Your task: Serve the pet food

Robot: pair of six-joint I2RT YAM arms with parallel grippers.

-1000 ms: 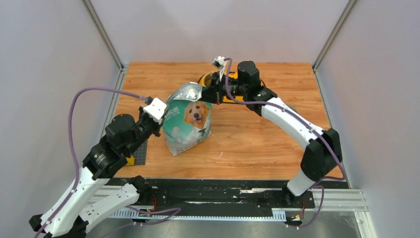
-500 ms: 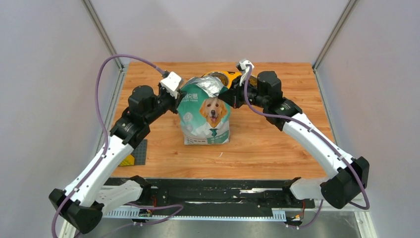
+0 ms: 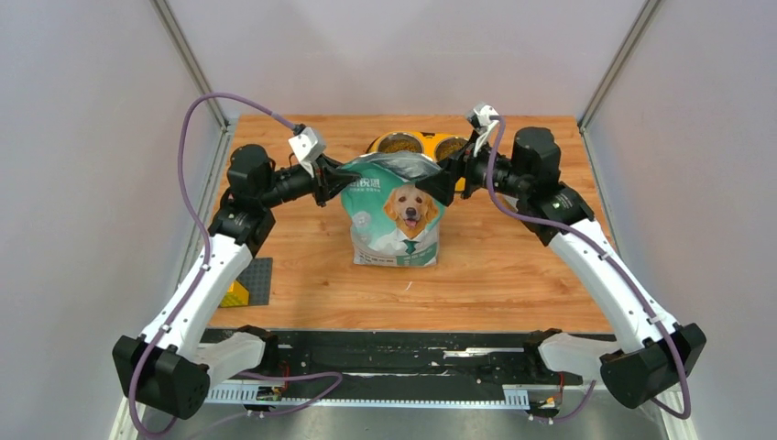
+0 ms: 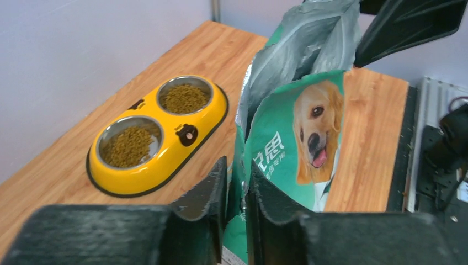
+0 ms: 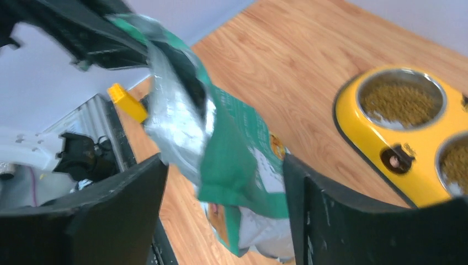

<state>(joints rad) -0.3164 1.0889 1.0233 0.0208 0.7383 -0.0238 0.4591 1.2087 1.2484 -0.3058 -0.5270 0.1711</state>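
Note:
The teal-green pouch point(image 3: 394, 220) with the golden retriever stands upright mid-table, its silver top open. My left gripper point(image 3: 332, 179) is at its top left corner; in the left wrist view the gripper point(image 4: 237, 165) is open only a little, with the edge of the pouch point(image 4: 281, 143) in the narrow gap. At the top right corner my right gripper point(image 3: 454, 179) point(image 5: 225, 163) is wide open around the loose pouch point(image 5: 232, 143) corner without touching it. Brown pet food point(image 4: 128, 144) point(image 5: 400, 101) fills both steel bowls of the yellow feeder point(image 3: 423, 137) point(image 4: 149, 176) behind the pouch.
A small yellow block point(image 3: 236, 293) and a dark grey plate point(image 3: 258, 280) lie at the table's near left edge. Grey walls close in the left, right and back. A black rail point(image 3: 394, 362) runs along the near edge.
Both arms carried the pouch from left of centre, tilted, to the middle and stood it upright before the feeder. Both grippers, shut on its top corners earlier, have opened, the right one wide.

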